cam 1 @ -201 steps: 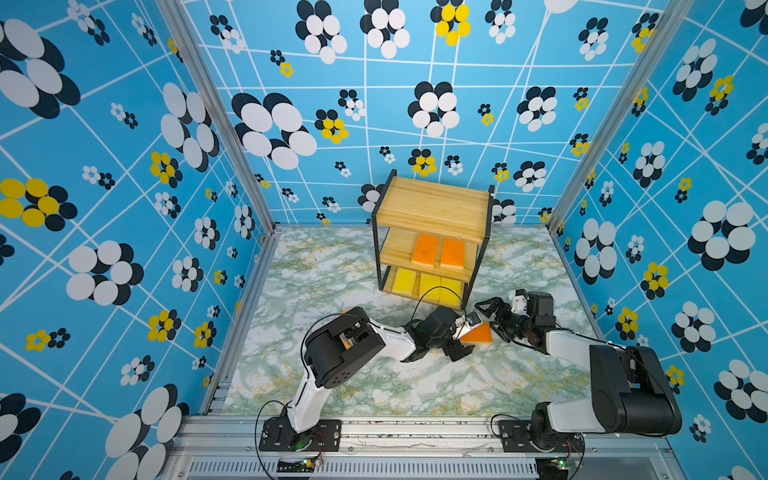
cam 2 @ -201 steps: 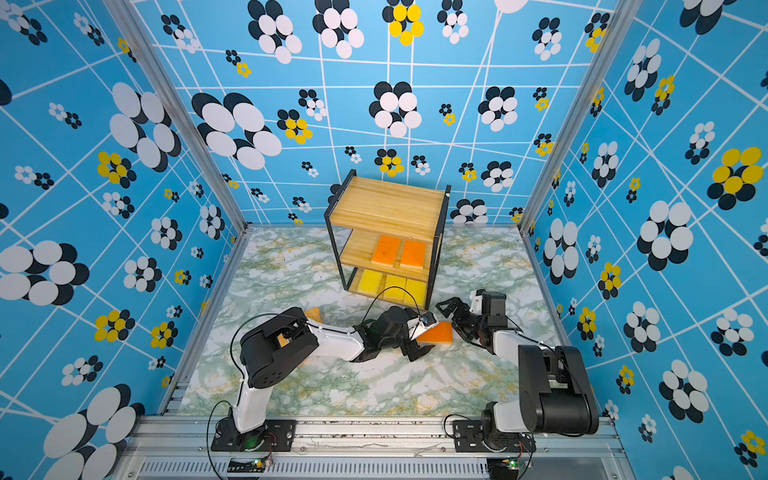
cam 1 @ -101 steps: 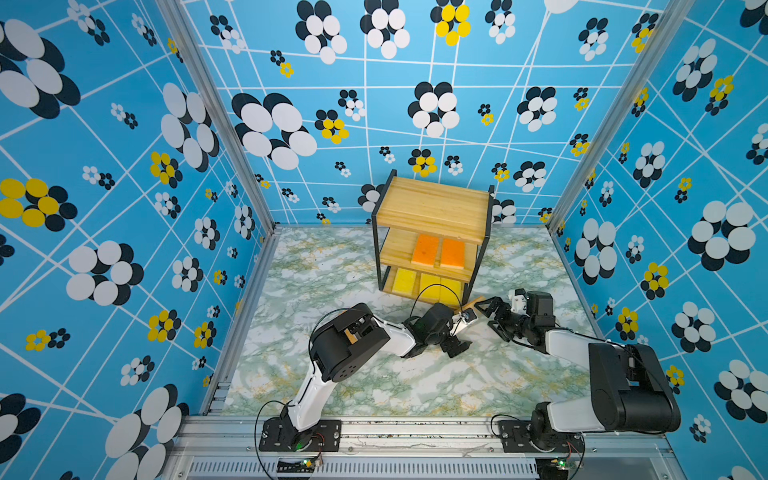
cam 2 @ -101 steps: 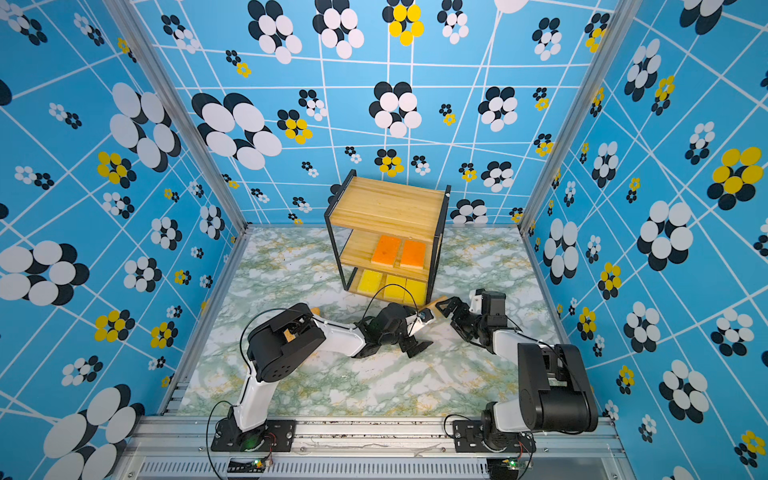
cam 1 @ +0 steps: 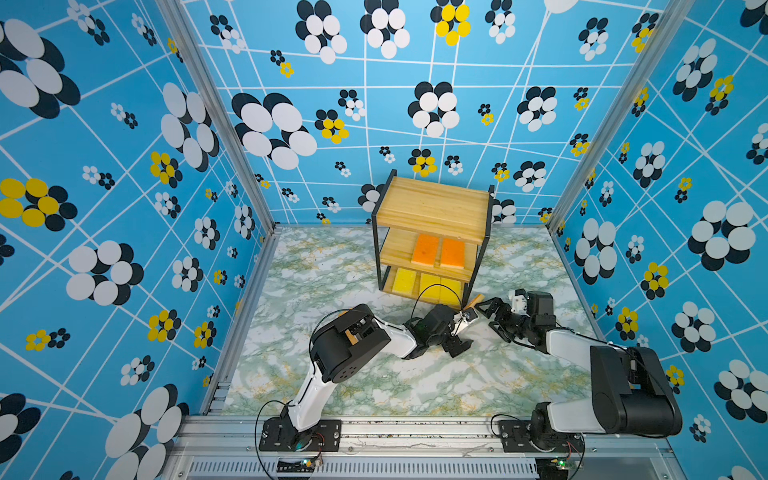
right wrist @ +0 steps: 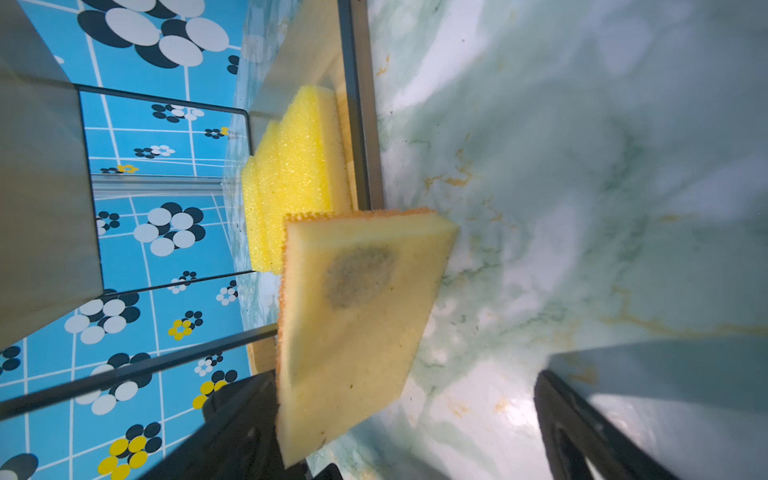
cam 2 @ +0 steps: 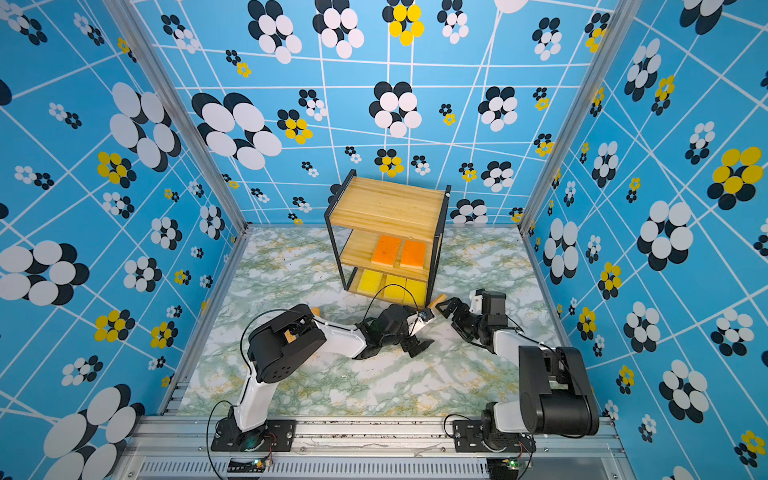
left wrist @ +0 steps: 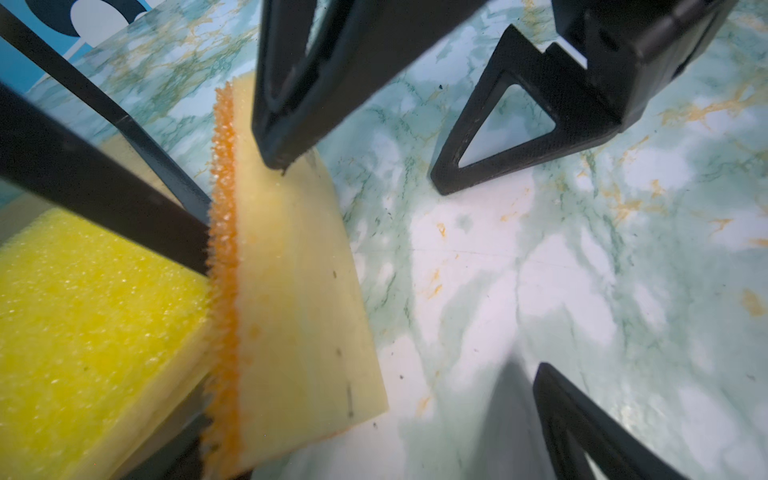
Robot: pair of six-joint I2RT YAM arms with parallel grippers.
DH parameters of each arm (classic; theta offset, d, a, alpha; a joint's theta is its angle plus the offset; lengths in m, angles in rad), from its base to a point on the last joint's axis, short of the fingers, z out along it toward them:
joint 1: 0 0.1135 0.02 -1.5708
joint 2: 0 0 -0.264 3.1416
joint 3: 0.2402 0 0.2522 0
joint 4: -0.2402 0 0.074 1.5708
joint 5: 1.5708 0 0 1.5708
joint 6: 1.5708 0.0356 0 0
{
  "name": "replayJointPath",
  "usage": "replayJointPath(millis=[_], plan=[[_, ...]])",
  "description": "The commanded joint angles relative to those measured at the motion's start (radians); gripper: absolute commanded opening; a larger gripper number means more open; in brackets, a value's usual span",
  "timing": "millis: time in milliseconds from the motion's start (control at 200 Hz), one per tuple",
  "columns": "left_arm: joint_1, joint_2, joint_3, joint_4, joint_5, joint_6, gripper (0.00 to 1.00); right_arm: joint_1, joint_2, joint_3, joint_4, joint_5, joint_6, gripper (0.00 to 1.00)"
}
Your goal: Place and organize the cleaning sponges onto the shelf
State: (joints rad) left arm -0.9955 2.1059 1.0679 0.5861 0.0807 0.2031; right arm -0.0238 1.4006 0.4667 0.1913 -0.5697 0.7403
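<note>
The shelf [cam 1: 432, 203] stands at our 12 o'clock, top board bare, two orange sponges [cam 1: 438, 250] on the middle board and three yellow sponges [cam 1: 404, 280] on the bottom. Our right gripper [cam 1: 487, 315] is spread apart and grips nothing, one fingertip [left wrist: 279, 156] resting on the third orange sponge [cam 1: 476, 299]; our left gripper [cam 1: 463, 332], at its 8 o'clock, gapes wide and empty. A second ago that sponge showed its broad orange face between them; now it stands on edge at the shelf's 5 o'clock corner, leaning on a black frame bar [left wrist: 83, 178]. We judge it still needs lifting beside its two mates
</note>
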Motion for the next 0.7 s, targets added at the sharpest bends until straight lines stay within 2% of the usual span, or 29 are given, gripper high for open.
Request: replayJointPath(millis=[0,400,695], plan=[[-0.029,-0.021,0.017,0.004,-0.025,0.010,0.99,-0.012,-0.054,0.016,-0.143,0.050,-0.036,0.99],[-0.103,-0.027,0.065,-0.034,-0.067,0.043,0.99,-0.082,-0.274,0.054,-0.274,0.007,-0.038,0.99],[-0.112,0.002,0.138,-0.061,-0.062,0.044,0.99,-0.096,-0.301,0.060,-0.262,-0.041,-0.009,0.99]])
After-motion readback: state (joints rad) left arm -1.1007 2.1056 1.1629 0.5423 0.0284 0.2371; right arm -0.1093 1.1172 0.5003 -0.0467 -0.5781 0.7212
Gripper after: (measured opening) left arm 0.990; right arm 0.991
